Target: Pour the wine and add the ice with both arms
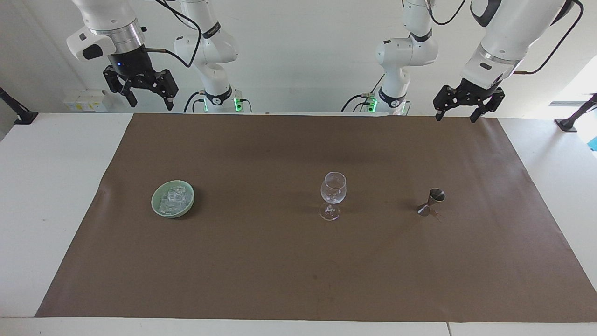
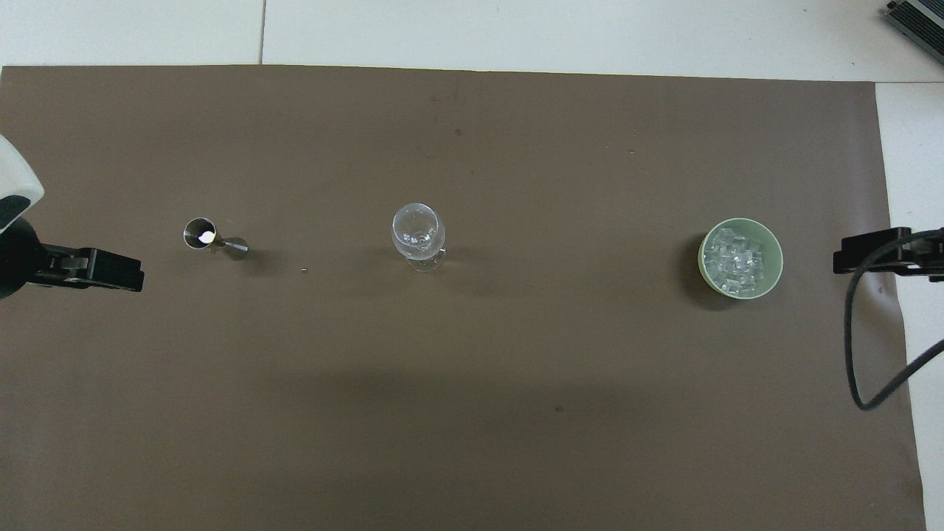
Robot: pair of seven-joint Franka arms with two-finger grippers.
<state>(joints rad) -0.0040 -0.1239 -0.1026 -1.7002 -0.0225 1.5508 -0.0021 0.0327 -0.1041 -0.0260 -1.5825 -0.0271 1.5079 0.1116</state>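
The ice (image 1: 173, 199) is a heap of clear cubes in a pale green bowl (image 1: 157, 211) toward the right arm's end; it also shows in the overhead view (image 2: 737, 258). An upright clear stemmed wine glass (image 1: 333, 192) (image 2: 418, 233) stands mid-table. A small metal jigger (image 1: 431, 201) (image 2: 210, 238) stands toward the left arm's end. My right gripper (image 1: 151, 100) (image 2: 859, 262) hangs open and empty, high above the table edge near the bowl's end. My left gripper (image 1: 456, 116) (image 2: 110, 269) hangs open and empty, high above the mat's edge near the jigger's end.
A brown mat (image 1: 298, 270) covers most of the white table (image 1: 46, 196). The bowl, glass and jigger stand in one row across its middle. A black cable (image 2: 855, 354) loops down from the right arm. A tiny speck (image 2: 304, 271) lies between jigger and glass.
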